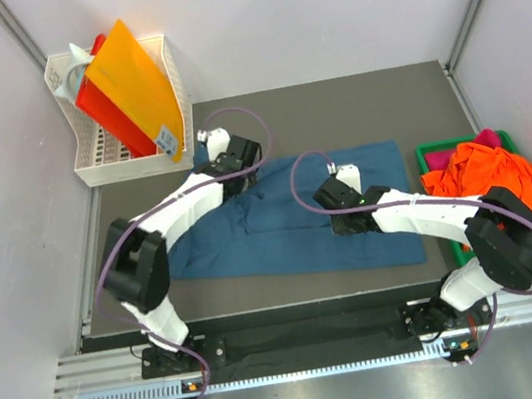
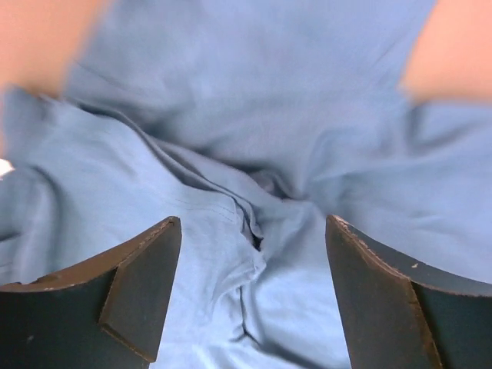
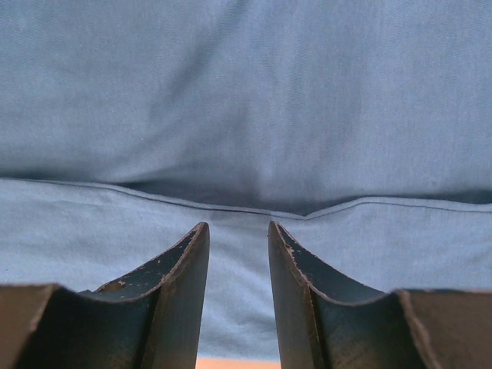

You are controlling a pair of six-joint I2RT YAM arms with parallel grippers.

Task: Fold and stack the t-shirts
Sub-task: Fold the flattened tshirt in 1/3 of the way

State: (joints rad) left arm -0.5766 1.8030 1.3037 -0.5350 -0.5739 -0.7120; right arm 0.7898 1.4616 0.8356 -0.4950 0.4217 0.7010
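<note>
Two grippers work over one blue shirt (image 1: 288, 242), spread on the bench (image 1: 362, 103), its long axis running from left gripper (image 2: 252, 223) across to right gripper (image 3: 234, 225). Left gripper: wide open, holding nothing, bunched crease (image 2: 231, 201) directly beneath it. Right gripper: partly open, nothing visibly held, hem (image 3: 231, 208) just ahead of its tips. Judgement: left is nearer the crease and would grasp there.

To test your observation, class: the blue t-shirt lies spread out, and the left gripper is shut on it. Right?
No: the left gripper is open, jaws wide apart over the cloth, as the left wrist view shows. The blue t-shirt does lie spread out.
</note>
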